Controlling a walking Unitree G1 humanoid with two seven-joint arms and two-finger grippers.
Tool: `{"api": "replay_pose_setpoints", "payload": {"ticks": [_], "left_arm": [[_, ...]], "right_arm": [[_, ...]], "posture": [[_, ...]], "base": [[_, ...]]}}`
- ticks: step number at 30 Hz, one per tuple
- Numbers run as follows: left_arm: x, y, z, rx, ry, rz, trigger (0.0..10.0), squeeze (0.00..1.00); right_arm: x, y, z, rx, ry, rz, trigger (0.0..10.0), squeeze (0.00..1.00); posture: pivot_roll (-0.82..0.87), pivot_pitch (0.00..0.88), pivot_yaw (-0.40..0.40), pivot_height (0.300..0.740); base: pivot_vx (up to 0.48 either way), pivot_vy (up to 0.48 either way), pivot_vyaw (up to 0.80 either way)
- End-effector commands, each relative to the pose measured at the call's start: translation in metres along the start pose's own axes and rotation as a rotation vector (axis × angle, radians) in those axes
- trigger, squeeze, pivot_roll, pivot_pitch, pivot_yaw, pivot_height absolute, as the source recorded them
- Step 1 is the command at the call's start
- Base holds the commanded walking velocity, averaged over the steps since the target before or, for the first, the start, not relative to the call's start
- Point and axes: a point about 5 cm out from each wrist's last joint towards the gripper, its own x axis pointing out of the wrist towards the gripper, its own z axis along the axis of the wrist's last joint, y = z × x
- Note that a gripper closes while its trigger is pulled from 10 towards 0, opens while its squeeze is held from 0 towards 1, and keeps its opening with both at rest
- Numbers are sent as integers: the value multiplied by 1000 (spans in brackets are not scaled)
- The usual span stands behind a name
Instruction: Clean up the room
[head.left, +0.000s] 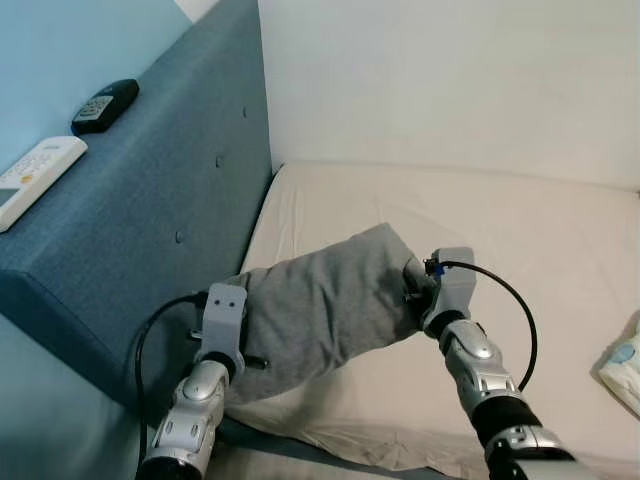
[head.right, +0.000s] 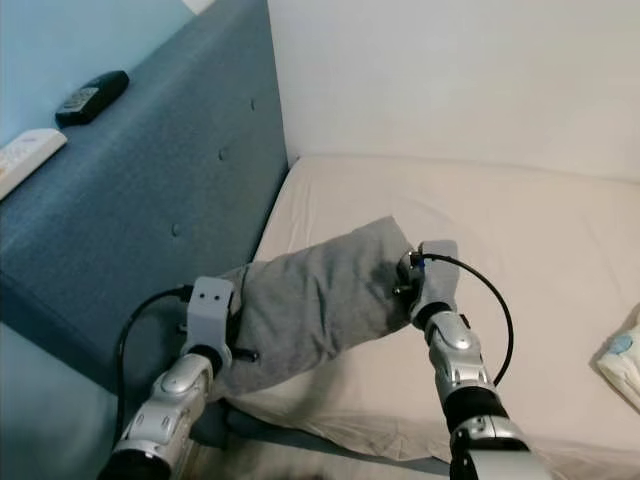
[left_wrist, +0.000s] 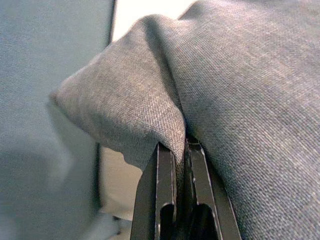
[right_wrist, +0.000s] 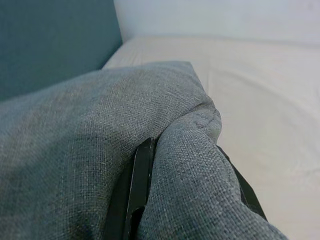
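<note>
I hold a grey woven fabric pillow (head.left: 325, 305) between both arms, raised just above the cream-sheeted bed (head.left: 520, 250) beside the blue padded headboard (head.left: 150, 220). My left gripper (left_wrist: 181, 150) reaches forward, its jaws pinched narrow on the pillow's near corner. My right gripper (right_wrist: 187, 165), forearm angled up and inward, has its jaws clamped around a bunched fold at the opposite end.

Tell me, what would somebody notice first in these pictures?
The big grey pillow held over the cream bed, pinched on one side by the left end effector and on the other by the right end effector. Then two remotes, white and black, atop the blue headboard.
</note>
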Motion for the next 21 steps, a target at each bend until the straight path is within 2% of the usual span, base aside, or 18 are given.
{"api": "replay_pose_setpoints", "payload": {"ticks": [1,6,12,21], "left_arm": [[2,-25,18,-8,-101,-118,10000,0],[-1,-30,20,13,-107,-150,10000,0],[-2,-23,20,27,-83,-119,10000,0],[-1,-16,18,42,-59,-90,10000,0]], "right_arm": [[2,14,-4,10,3,75,10000,0],[9,16,3,-7,18,77,10000,0],[18,25,14,21,10,98,10000,0],[15,26,10,79,-12,72,10000,0]], "posture": [[48,170,-6,733],[76,214,-7,733],[77,217,-12,733],[76,201,-3,709]], "base": [[0,0,0],[0,0,0],[0,0,0],[0,0,0]]}}
